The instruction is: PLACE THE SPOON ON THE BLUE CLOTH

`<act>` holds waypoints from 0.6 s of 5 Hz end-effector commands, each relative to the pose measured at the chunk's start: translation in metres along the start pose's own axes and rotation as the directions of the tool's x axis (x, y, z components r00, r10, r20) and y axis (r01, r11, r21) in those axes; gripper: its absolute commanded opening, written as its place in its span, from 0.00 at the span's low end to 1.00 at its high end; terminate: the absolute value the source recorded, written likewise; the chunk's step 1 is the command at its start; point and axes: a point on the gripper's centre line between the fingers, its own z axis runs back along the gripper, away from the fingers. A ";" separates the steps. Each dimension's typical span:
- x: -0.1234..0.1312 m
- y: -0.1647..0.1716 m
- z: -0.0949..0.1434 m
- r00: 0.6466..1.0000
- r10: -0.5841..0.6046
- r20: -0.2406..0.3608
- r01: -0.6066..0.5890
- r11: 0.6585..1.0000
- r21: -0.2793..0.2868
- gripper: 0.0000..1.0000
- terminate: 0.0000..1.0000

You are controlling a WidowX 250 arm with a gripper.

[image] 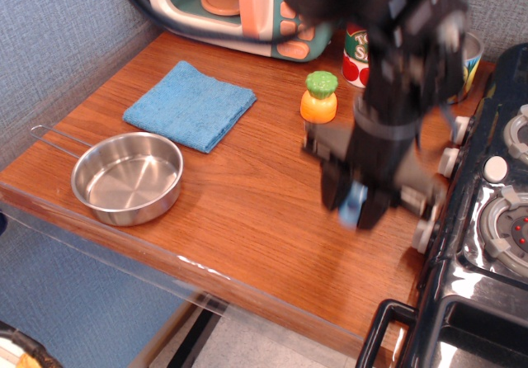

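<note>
Gripper (355, 207) blurred, raised above the wooden tabletop (247, 211), fingers clamped on the spoon (355, 204); light-blue handle showed between them. Blue cloth (190, 105) lay flat, well apart, beside steel pan (128, 176).

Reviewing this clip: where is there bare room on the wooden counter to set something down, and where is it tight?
Bare wood runs between the steel pan and the gripper, along the front edge. The blue cloth lies flat with nothing on it. It is crowded at the back right: toy microwave, orange bottle, cans, with the stove alongside.
</note>
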 end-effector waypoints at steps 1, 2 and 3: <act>0.039 0.052 0.014 0.988 0.154 0.030 -0.154 0.988 0.002 0.00 0.00; 0.041 0.088 0.007 0.978 0.210 0.004 -0.210 0.978 0.008 0.00 0.00; 0.039 0.130 0.009 0.978 0.210 -0.002 -0.210 0.977 0.038 0.00 0.00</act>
